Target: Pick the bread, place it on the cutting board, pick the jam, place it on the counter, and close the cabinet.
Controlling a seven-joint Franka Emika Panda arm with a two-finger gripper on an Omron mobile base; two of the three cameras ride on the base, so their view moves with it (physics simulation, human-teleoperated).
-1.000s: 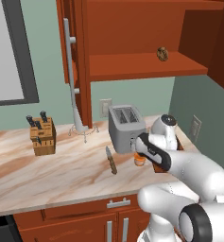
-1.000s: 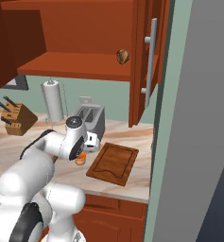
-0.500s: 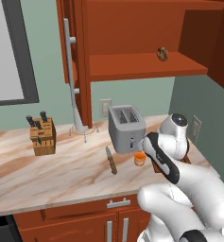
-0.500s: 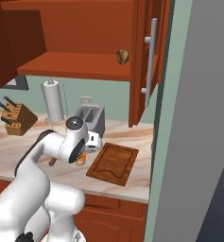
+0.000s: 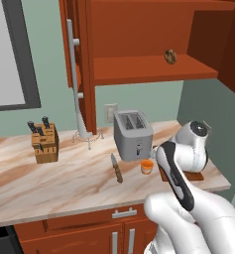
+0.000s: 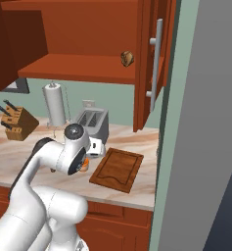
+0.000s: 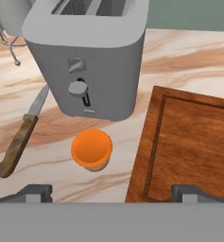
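My gripper [image 7: 111,194] hangs wide open and empty above the jam [image 7: 91,150], already standing on the counter [image 7: 189,56] beside the cutting board [image 7: 193,146]; the bread [image 5: 170,56] waits on the cabinet [image 5: 139,39] shelf, seemingly my next reach

A grey two-slot toaster [image 5: 133,134] stands upright toward the back of the worktop, below the open shelf, its lever and dial facing the front edge. A knife [image 5: 117,168] with a wooden handle lies flat just in front of the toaster's left corner, blade pointing toward the back wall and handle toward the front edge. A light wooden knife block [image 5: 44,144] with dark handles sticking up sits well apart toward the left end. Between the block and the toaster, against the back wall, a paper towel roll [image 6: 55,104] stands upright on a thin wire holder. A wall outlet [image 5: 109,112] sits just behind the toaster.
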